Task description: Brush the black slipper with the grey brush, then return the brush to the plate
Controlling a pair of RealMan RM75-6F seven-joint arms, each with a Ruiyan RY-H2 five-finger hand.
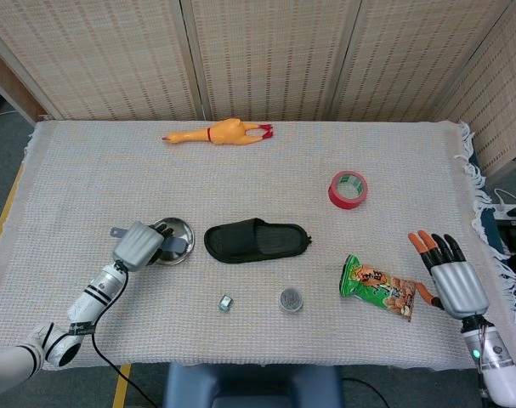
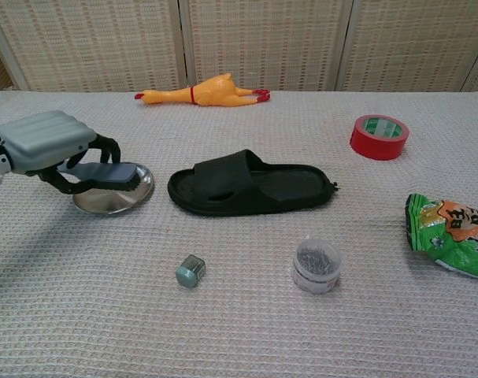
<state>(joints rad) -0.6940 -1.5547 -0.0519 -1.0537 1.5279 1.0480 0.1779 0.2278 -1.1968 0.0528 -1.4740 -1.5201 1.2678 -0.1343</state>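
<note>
A black slipper [image 1: 258, 240] [image 2: 250, 183] lies on its sole in the middle of the table. To its left stands a round metal plate [image 1: 178, 234] [image 2: 113, 200]. My left hand [image 1: 138, 246] [image 2: 46, 143] grips the grey brush [image 1: 172, 246] [image 2: 105, 173] by its handle and holds it just above the plate, bristles down. The handle's end [image 1: 118, 231] sticks out behind the hand. My right hand [image 1: 449, 275] hovers open near the table's right edge, beside a green snack bag [image 1: 378, 286] [image 2: 450, 234]; it does not show in the chest view.
A rubber chicken [image 1: 217, 133] [image 2: 201, 91] lies at the back. A red tape roll [image 1: 348, 189] [image 2: 379, 135] sits right of centre. A small round jar [image 1: 291, 299] [image 2: 316, 265] and a small grey-green cylinder [image 1: 225, 303] [image 2: 190, 271] stand in front of the slipper.
</note>
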